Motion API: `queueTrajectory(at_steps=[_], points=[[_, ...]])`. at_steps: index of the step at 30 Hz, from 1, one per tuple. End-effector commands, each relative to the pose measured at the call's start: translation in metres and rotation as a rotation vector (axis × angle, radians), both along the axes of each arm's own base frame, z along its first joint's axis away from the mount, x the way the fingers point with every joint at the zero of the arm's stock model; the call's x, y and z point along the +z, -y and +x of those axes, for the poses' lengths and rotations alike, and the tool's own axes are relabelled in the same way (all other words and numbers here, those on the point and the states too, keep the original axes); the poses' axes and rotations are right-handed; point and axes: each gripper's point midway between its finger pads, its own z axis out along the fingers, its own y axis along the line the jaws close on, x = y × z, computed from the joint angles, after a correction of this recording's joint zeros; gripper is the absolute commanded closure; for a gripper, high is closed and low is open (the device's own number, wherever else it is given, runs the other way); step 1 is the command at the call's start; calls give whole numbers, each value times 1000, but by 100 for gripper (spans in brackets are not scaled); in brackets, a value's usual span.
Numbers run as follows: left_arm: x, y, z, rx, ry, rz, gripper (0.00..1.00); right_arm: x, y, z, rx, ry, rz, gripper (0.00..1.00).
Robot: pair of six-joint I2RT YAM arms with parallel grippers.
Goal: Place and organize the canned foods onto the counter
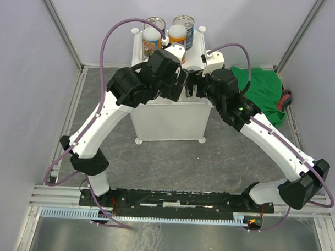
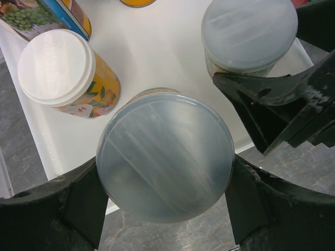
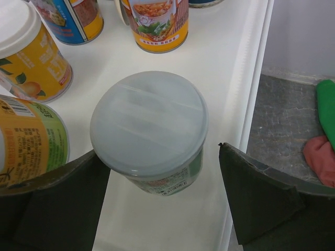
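Two cans with cloudy lids are flanked by claws at the near end of the counter point(image 1: 167, 120), a white cabinet with a flat, smooth top and round knobs at its corners. The left gripper point(image 2: 165, 172) is clenched on the orange-green can point(image 2: 165, 151), both fingers point(image 2: 78, 204) pressed against its sides; this can is seen over the counter's edge, and whether it rests on the top cannot be told. The right gripper point(image 3: 157, 154) is released, its jaws set around the green can point(image 3: 149, 123) with a gap on one side; that can stands upright on the top, near the right edge. The yellow can point(image 2: 68, 73) is stood just beyond, apart from both. Further back the orange can point(image 1: 177, 35) and the colourful can point(image 1: 151, 39) are placed side by side, and behind them, at the far end, the two silver-topped cans point(image 1: 183, 20) are set. The counter is stood on a grey mottled floor point(image 1: 171, 164); the space is enclosed by pale lilac walls point(image 1: 26, 71) with metal rails point(image 1: 61, 22) at the corners. A green cloth point(image 1: 265, 87) is crumpled on the floor to the right of the counter, with a red thing point(image 1: 287, 99) just beside it.
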Motion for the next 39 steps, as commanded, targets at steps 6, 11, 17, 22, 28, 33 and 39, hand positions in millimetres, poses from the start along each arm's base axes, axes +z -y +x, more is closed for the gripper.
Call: queueTrajectory(at_steps=[6,11,17,22,28,33,39], points=[[33,1,18,20,36,-209,97,12,-3,18,20,35,42,17],[29,5,22,8,20,-217,97,13,-7,25,33,37,47,19],[20,7,28,6,-6,-213,97,13,-14,30,48,36,63,21],[15,4,33,19,-17,-211,95,12,-20,35,60,34,66,22],[10,3,39,22,-41,-222,80,11,-25,40,70,34,68,23],[8,4,40,20,-52,-229,58,12,-25,45,66,37,74,23],[6,6,40,18,-60,-233,43,11,-27,50,69,34,81,22]])
